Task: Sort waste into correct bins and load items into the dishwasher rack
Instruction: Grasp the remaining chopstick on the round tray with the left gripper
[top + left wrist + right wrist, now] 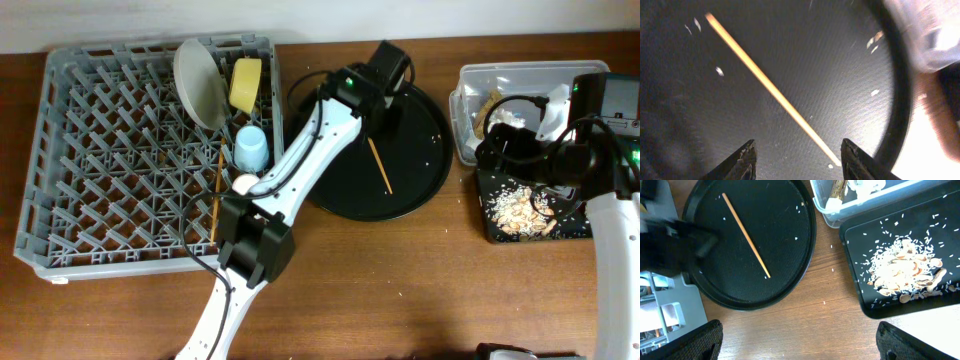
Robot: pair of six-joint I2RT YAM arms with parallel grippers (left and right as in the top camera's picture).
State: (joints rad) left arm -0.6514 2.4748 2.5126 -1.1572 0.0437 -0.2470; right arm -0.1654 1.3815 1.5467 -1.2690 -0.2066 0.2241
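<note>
A wooden chopstick (379,165) lies on the large round black tray (425,185); it also shows in the left wrist view (765,82) and in the right wrist view (746,235). My left gripper (797,162) is open well above the tray, the chopstick below its fingers. The grey rack (90,200) holds the plate (198,82), yellow bowl (246,85), blue cup (251,148), pale cup (245,184) and the other chopstick (216,195). My right gripper (800,342) is open and empty high above the table. The black rectangular tray (900,260) holds food bits. The clear tub (840,205) holds tissue.
Loose rice grains dot the round tray and the wooden table (832,270) between the trays. My left arm (300,160) reaches across the rack's right edge. My right arm (560,150) hangs over the tub and the black tray.
</note>
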